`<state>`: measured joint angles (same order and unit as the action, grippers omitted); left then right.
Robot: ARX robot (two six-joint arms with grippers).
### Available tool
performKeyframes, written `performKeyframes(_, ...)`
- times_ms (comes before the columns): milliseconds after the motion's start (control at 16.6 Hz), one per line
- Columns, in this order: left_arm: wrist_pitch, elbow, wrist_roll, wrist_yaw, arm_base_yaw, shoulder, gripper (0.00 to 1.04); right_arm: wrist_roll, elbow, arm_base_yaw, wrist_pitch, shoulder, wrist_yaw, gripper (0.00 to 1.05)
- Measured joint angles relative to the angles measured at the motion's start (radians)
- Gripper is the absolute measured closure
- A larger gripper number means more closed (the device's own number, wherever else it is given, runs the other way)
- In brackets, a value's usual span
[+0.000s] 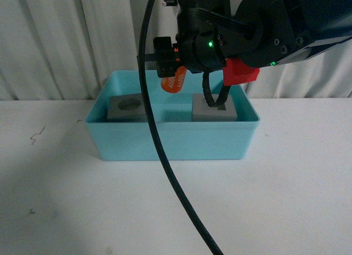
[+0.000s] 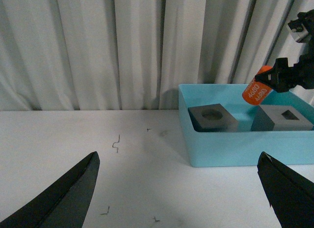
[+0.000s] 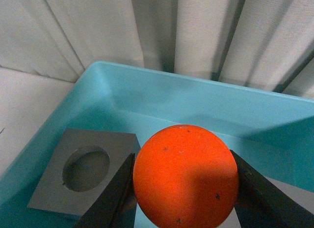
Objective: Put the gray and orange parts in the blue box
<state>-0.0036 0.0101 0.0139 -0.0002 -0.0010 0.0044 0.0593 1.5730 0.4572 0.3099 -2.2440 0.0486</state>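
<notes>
Front view: right gripper (image 1: 177, 73) pinching the orange cylinder (image 1: 175, 81) over the box (image 1: 165, 142)
Cubes: both already inside
Left gripper (image 2: 179, 188): spread wide, idle
Handling: cylinder looks light, stiff, kinda slick, so I'd squeeze its round sides

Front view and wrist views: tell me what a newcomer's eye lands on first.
The orange cylinder stands out, pinched in the right gripper above the blue box, between the two cubes. Both gray cubes already sit inside: the round-recess cube towards the robot's left, the square-recess cube towards its right. The left gripper hangs open over the white table.
</notes>
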Motion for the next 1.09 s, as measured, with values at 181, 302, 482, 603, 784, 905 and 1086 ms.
performKeyframes(181, 0.0, 0.0, 0.0, 0.0, 0.0, 0.0, 0.07, 0.002, 0.011, 0.002, -0.019, -0.03, 0.013, 0.57)
performKeyframes(302, 0.0, 0.0, 0.0, 0.0, 0.0, 0.0, 0.07, 0.013, 0.021, 0.007, -0.034, -0.067, 0.021, 0.57)
performKeyframes(482, 0.0, 0.0, 0.0, 0.0, 0.0, 0.0, 0.07, 0.04, 0.068, 0.02, -0.071, -0.119, 0.027, 0.57)
performKeyframes(603, 0.0, 0.0, 0.0, 0.0, 0.0, 0.0, 0.07, 0.046, 0.079, 0.022, -0.079, -0.132, 0.029, 0.57)
performKeyframes(784, 0.0, 0.0, 0.0, 0.0, 0.0, 0.0, 0.07, 0.056, 0.083, 0.029, -0.089, -0.144, 0.031, 0.57)
performKeyframes(905, 0.0, 0.0, 0.0, 0.0, 0.0, 0.0, 0.07, 0.058, 0.085, 0.034, -0.099, -0.146, 0.031, 0.57)
performKeyframes(1086, 0.0, 0.0, 0.0, 0.0, 0.0, 0.0, 0.07, 0.058, 0.085, 0.034, -0.101, -0.146, 0.031, 0.57)
